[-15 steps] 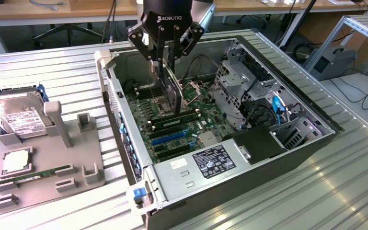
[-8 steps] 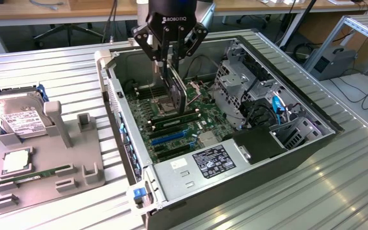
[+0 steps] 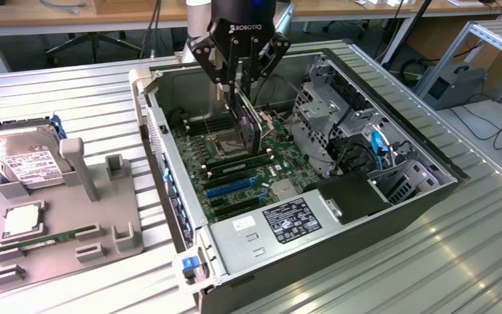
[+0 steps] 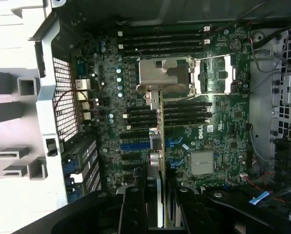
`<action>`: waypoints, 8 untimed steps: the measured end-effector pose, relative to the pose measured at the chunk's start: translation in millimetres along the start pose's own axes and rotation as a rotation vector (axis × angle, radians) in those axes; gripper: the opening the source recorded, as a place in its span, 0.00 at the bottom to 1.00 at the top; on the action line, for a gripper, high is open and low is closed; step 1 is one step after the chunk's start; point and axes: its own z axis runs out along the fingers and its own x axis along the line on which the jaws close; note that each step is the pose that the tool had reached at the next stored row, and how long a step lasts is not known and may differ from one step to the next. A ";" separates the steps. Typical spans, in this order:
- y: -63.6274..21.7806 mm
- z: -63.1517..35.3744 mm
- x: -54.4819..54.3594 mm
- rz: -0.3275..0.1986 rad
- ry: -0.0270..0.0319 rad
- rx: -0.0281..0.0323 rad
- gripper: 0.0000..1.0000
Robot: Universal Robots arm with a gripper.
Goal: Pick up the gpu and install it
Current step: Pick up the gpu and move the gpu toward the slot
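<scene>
Exterior view: tool (image 3: 236,91) clamped narrow on gpu (image 3: 249,127), held upright on edge over motherboard (image 3: 233,188) inside open computer case (image 3: 408,209) on slatted metal bench (image 3: 469,261).

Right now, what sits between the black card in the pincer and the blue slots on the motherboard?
In the exterior view, rows of long black memory slots lie between the thin black-faced gpu card and the blue expansion slots.
</scene>
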 end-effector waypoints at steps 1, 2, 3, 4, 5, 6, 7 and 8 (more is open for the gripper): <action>0.1 0.3 -1.0 0.000 -0.0001 0.0008 0.27; 0.3 0.6 -2.1 0.000 -0.0001 0.0018 0.27; 0.4 0.8 -3.1 0.000 -0.0002 0.0028 0.27; 0.6 1.1 -4.0 0.000 -0.0002 0.0036 0.27; 0.9 1.7 -5.9 0.000 -0.0004 0.0057 0.27; 1.1 2.2 -7.4 0.000 -0.0006 0.0074 0.27; 1.2 2.5 -8.3 0.000 -0.0007 0.0087 0.27; 1.4 2.7 -9.2 0.000 -0.0007 0.0099 0.27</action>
